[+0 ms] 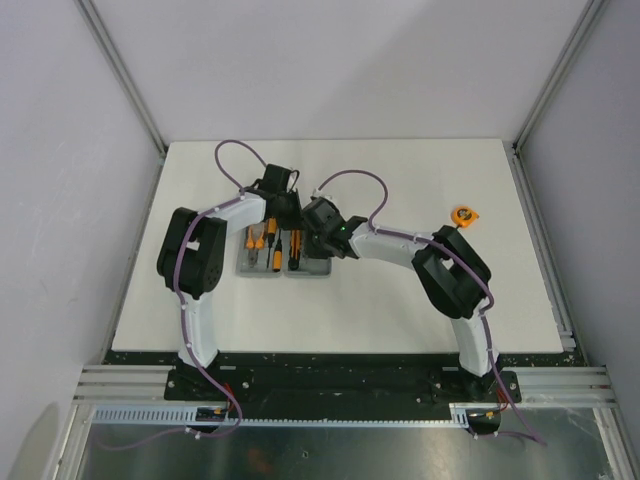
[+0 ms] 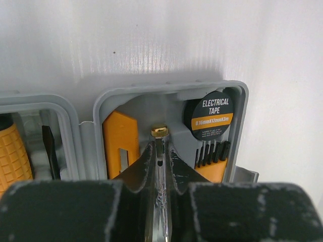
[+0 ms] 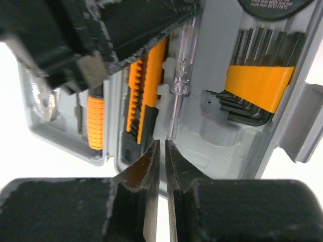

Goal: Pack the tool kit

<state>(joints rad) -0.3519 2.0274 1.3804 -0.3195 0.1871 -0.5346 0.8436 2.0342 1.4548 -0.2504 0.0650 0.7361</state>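
Observation:
The grey tool kit case [image 1: 285, 268] lies open on the white table, with orange-and-black tools in its slots. My left gripper [image 2: 160, 146] is shut on a clear tester screwdriver [image 2: 160, 133] with a brass cap, held over the case half that holds the orange knife [image 2: 121, 138], the electrical tape roll [image 2: 211, 115] and the hex keys [image 2: 214, 154]. My right gripper [image 3: 162, 142] hovers at the near rim of that half, jaws nearly together with nothing between them, just below the clear screwdriver's [image 3: 180, 75] tip. The orange tape measure [image 1: 464, 214] sits apart, far right on the table.
The other case half [image 3: 65, 136] holds an orange-handled screwdriver [image 3: 96, 123]. The hex keys [image 3: 257, 83] sit in an orange holder. Both arms [image 1: 400, 245] crowd over the case. Grey walls and metal rails [image 1: 540, 230] bound the table.

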